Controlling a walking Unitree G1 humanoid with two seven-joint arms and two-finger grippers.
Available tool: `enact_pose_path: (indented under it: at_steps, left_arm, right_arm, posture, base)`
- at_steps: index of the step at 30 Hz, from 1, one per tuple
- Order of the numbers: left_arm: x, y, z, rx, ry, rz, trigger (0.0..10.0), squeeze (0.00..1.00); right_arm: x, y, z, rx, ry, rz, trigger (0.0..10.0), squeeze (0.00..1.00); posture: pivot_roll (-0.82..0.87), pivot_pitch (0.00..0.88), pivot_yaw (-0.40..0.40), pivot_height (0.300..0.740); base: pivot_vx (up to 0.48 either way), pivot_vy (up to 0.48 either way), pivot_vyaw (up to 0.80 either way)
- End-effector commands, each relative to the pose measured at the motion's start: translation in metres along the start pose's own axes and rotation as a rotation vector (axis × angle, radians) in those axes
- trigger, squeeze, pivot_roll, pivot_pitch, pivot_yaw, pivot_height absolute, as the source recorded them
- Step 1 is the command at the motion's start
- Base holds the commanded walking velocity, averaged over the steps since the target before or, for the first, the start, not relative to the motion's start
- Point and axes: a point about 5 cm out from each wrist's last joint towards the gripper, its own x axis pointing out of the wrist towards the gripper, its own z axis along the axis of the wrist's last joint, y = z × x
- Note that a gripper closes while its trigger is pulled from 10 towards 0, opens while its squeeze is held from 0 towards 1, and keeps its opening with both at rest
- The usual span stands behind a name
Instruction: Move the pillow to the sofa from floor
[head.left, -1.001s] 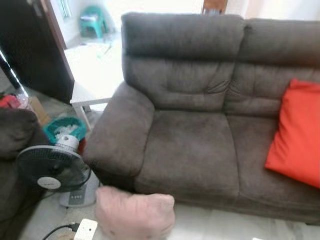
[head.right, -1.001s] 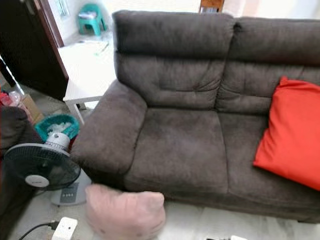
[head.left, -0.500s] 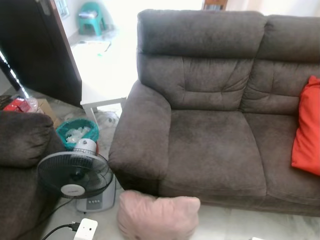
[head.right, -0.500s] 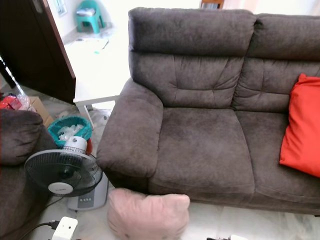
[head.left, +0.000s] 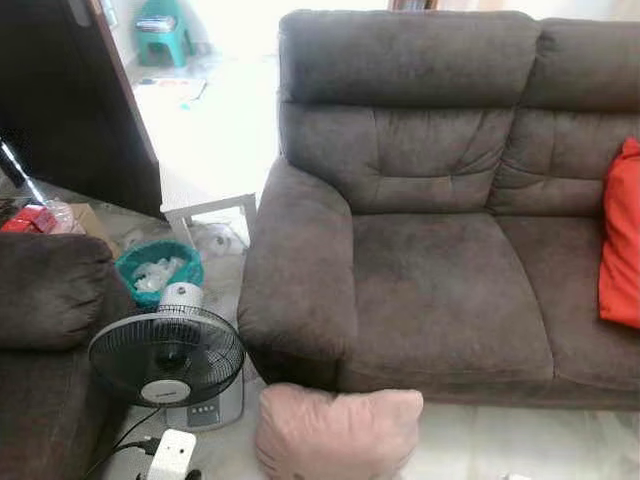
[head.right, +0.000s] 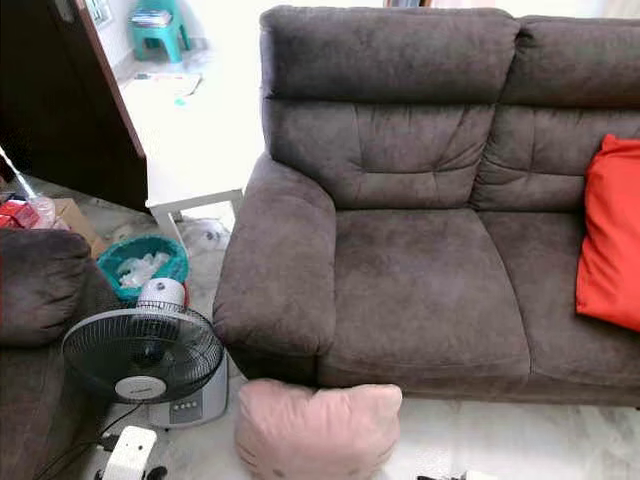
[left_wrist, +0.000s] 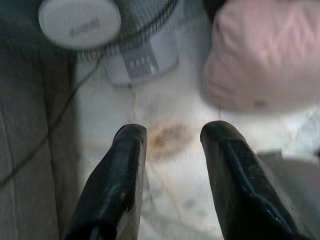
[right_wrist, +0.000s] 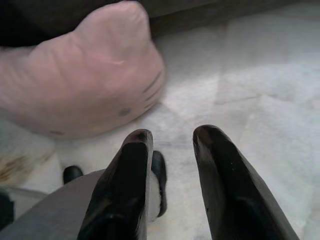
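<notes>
Marble floor (head.right: 520, 440) before grey sofa (head.right: 420, 270) | pink pillow (head.right: 315, 430) lies beside fan (head.right: 145, 355) | my left gripper (left_wrist: 170, 135) and right gripper (right_wrist: 172, 137) hover, fingers parted, empty

A soft pale-pink fabric pillow (head.right: 318, 430), marked with small dark whisker-like lines and dots, lies on the glossy white marbled floor (right_wrist: 260, 95), which carries a rusty-brown stain. The plush two-seat sofa (head.left: 440, 250) is dark grey-brown. A square cushion (head.right: 610, 235) on it is bright orange-red. The round-caged floor fan (head.left: 166, 357) is black with a white hub and light-grey base; the small woven basket (head.left: 158, 272) is teal.
</notes>
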Motion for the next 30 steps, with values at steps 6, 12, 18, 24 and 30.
enact_pose_path:
  at_steps: [6, 12, 18, 24, 30]
  left_arm:
    - [0.01, 0.006, 0.097, -0.044, -0.453, 0.067, 10.0, 0.0]
    - [-0.003, 0.013, 0.16, -0.019, -0.745, 0.111, 10.0, 0.0]
    - [-0.015, 0.014, 0.178, -0.013, -0.864, 0.13, 10.0, 0.0]
    - [-0.025, 0.01, 0.176, -0.008, -0.9, 0.111, 10.0, 0.0]
    - [-0.041, 0.005, 0.16, -0.022, -0.919, 0.132, 10.0, 0.0]
  right_arm:
    - [-0.002, -0.003, 0.016, 0.049, -0.195, -0.06, 10.0, 0.0]
    - [-0.003, 0.0, 0.026, 0.087, -0.306, -0.055, 10.0, 0.0]
    - [-0.003, 0.004, 0.036, 0.1, -0.386, -0.021, 10.0, 0.0]
    - [0.009, 0.036, 0.166, 0.022, -0.786, 0.052, 10.0, 0.0]
    - [-0.008, 0.066, 0.209, -0.047, -0.969, 0.177, 10.0, 0.0]
  posture:
    - [0.08, 0.005, 0.001, 0.74]
    - [0.07, 0.0, 0.016, 0.74]
    - [0.07, 0.0, 0.021, 0.74]
    - [0.07, 0.0, 0.006, 0.74]
    - [0.1, 0.0, -0.031, 0.74]
  base:
    - [0.0, 0.0, 0.0]
    - [0.0, 0.0, 0.0]
    - [0.0, 0.0, 0.0]
    - [0.0, 0.0, 0.0]
    - [0.0, 0.0, 0.0]
